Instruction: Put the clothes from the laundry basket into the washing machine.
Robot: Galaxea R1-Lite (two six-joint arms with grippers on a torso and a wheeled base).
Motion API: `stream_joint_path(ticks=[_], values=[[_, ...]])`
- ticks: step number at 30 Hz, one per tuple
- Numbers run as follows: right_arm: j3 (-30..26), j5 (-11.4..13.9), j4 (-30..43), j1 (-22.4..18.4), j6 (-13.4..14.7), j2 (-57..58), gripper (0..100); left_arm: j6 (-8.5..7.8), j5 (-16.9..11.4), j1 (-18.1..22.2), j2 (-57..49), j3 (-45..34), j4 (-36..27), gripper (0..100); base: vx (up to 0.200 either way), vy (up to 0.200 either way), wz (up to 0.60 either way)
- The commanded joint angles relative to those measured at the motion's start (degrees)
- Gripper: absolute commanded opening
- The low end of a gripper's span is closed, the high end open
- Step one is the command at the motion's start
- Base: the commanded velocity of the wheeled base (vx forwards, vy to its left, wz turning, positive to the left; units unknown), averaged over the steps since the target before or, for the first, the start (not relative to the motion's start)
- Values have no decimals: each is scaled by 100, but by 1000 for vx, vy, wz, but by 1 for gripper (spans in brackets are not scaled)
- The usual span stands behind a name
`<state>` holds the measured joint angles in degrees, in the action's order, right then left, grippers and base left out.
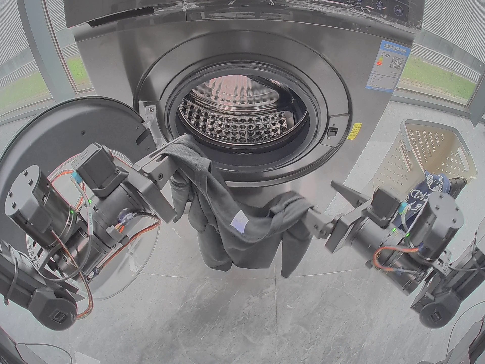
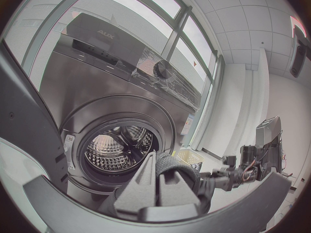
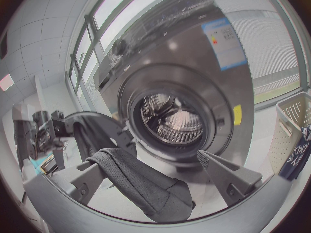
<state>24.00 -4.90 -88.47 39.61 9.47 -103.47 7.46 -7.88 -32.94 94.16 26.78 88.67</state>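
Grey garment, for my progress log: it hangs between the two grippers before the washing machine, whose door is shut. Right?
No: the door is swung open, as the head view shows. The grey garment does hang between the left gripper and right gripper before the washing machine.

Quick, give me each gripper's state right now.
Left gripper: shut on the grey garment.
Right gripper: open, with the same garment draped over one finger.
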Motion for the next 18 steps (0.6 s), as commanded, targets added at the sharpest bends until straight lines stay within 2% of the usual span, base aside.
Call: stream_joint_path(ticks=[1,4,5,10,18], values=[[-115,-2,-30,443,28,-876,100,-25,-30,-231,217,64,1,0,0,0,0],[-10,-11,-30,478,28,-999,100,-52,-30,-266,226,73,1,0,0,0,0],[210,-11,-30,583,37,-1342,100,-96,-74,-292,217,222,1,0,0,0,0],[720,-11,-21,785,28,-1931,100,-78,-276,-292,173,521,-8,0,0,0,0],[1625,-64,-21,697,28,-2573,100,-104,-329,-450,129,582,1,0,0,0,0]])
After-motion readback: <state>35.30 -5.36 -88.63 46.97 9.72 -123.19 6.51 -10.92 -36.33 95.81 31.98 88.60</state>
